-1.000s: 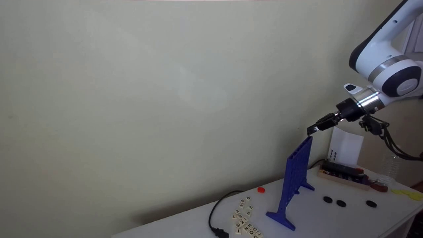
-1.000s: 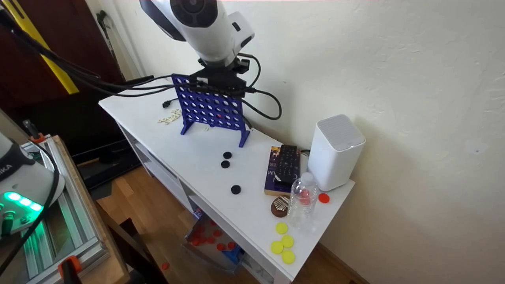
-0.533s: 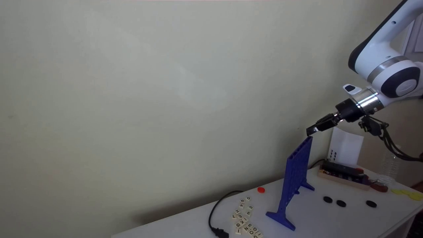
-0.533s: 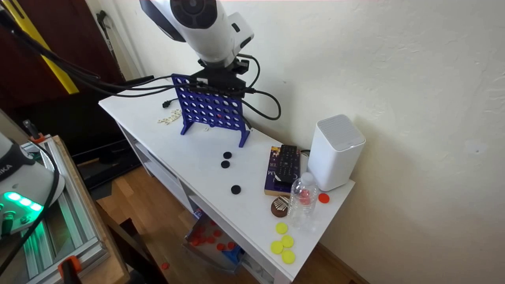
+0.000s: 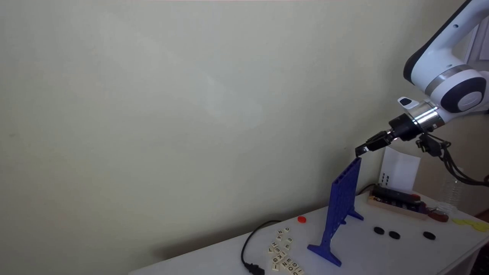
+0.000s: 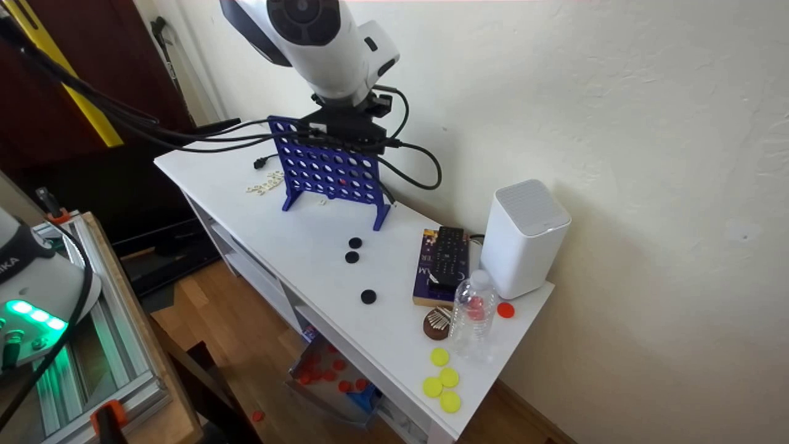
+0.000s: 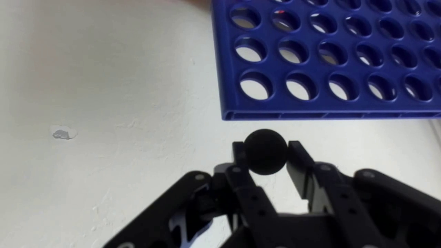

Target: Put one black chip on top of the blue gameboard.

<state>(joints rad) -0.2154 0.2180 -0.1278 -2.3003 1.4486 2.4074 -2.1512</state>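
Observation:
The upright blue gameboard [image 5: 341,198] stands on its flat feet on the white table; it shows in an exterior view [image 6: 354,197] and the wrist view [image 7: 279,86]. My gripper [image 7: 267,151] is shut on a black chip [image 7: 265,153], held by its edges with its round face toward the wrist camera. In the wrist view a gap shows between chip and slotted top edge. In an exterior view the fingertips [image 5: 358,152] are just above the board's far top corner; whether they touch it cannot be told. Another exterior view hides the fingertips behind the black gripper body [image 6: 348,126].
Three black chips lie on the table, one nearest the board [image 6: 355,243]. Letter tiles [image 5: 280,254], a black cord [image 5: 246,244] and a red chip [image 5: 301,219] lie beyond it. A book with remote [image 6: 449,259], bottle [image 6: 473,320], white box [image 6: 524,246] and yellow chips [image 6: 433,386] stand farther along.
The gripper has shifted very slightly, toward the right in both exterior views since half a second ago. It stays near the board's top corner. The board and the chips on the table have not moved.

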